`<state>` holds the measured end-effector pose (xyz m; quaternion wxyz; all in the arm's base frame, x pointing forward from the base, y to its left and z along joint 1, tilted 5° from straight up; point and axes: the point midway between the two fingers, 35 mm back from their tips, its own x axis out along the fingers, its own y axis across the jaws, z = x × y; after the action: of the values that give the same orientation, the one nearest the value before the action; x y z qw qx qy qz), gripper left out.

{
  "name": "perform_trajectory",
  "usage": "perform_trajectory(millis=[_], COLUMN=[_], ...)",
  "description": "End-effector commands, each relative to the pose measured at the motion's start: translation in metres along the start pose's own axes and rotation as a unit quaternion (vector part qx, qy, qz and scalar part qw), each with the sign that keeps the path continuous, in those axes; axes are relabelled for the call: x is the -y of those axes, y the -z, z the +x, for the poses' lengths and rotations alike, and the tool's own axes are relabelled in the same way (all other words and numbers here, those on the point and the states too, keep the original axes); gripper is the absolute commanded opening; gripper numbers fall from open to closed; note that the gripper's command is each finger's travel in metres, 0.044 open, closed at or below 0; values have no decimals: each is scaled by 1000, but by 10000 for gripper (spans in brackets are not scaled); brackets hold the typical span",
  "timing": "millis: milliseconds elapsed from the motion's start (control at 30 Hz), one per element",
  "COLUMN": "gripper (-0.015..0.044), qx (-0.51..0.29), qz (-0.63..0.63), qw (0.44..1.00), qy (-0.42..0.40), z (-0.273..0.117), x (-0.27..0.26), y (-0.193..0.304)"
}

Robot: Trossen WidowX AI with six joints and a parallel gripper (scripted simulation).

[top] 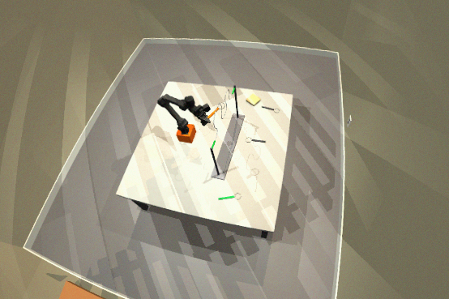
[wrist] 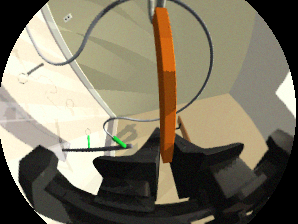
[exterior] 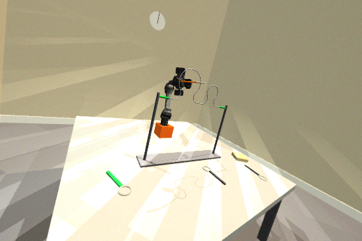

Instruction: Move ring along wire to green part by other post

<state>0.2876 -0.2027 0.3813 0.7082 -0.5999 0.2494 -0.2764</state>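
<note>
My gripper [top: 207, 120] [wrist: 160, 129] is shut on the orange handle [top: 213, 113] [exterior: 189, 81] [wrist: 167, 85], near its end. The handle points from the fingers to the ring, which is seen nearly edge-on in the exterior view and is mostly cut off in the wrist view. The ring is at the descending side of the large loop of the grey wire [exterior: 191, 69] [wrist: 212, 55], seemingly around it; whether they touch cannot be told. One green part [top: 213, 144] [exterior: 164, 97] [wrist: 119, 142] is by the near post [top: 215, 161] [exterior: 151, 127]; the other green part [top: 233, 91] [exterior: 223, 107] is by the far post [top: 236, 101] [exterior: 220, 129].
The posts stand on a grey base plate [top: 230, 144] [exterior: 178, 159]. A green-handled ring tool [top: 226, 198] [exterior: 114, 179], two black-handled ones [top: 258, 141] [exterior: 217, 177] and a yellow block [top: 253, 100] [exterior: 240, 157] lie on the table. Beyond the ring, the wire has a smaller bend.
</note>
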Motion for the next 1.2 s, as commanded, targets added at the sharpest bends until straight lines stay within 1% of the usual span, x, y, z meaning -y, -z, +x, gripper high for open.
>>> perform_trajectory(millis=[0,567,1167], gripper=[-150,-150,-150], qx=[4,16,27], qz=[-25,-118,-213], qw=[1000,991,970], qy=[12,63,116], z=[0,1,0], x=[1,8,16], y=[0,-1,-4])
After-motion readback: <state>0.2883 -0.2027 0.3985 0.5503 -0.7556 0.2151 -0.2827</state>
